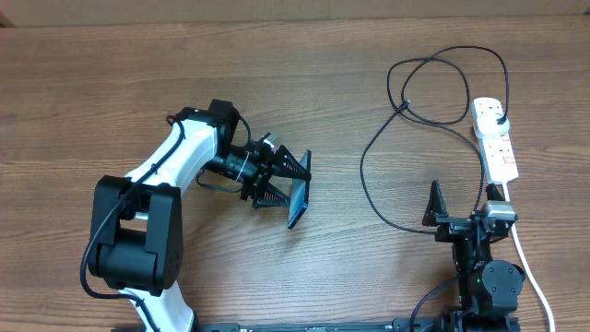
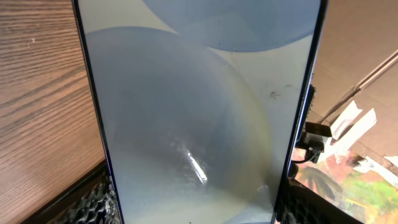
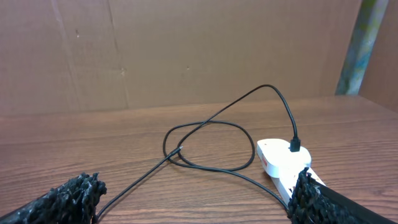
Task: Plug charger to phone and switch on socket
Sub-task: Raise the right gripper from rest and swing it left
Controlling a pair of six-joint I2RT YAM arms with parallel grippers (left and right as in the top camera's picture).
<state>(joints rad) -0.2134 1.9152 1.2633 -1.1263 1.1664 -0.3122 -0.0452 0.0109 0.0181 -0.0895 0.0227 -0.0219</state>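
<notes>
clamping the phone (image 1: 298,199) on edge, our left gripper (image 1: 288,183) holds it near the middle of the table (image 1: 277,74); we cannot tell whether it touches the wood. well to the right the charger (image 1: 364,171) loops, one end plugged into the socket (image 1: 495,138). our right gripper (image 3: 196,186) stands wide apart, empty, near the socket.

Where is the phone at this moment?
In the overhead view the phone is held on edge at the centre, clamped in the left gripper, far from the power strip on the right side.
</notes>
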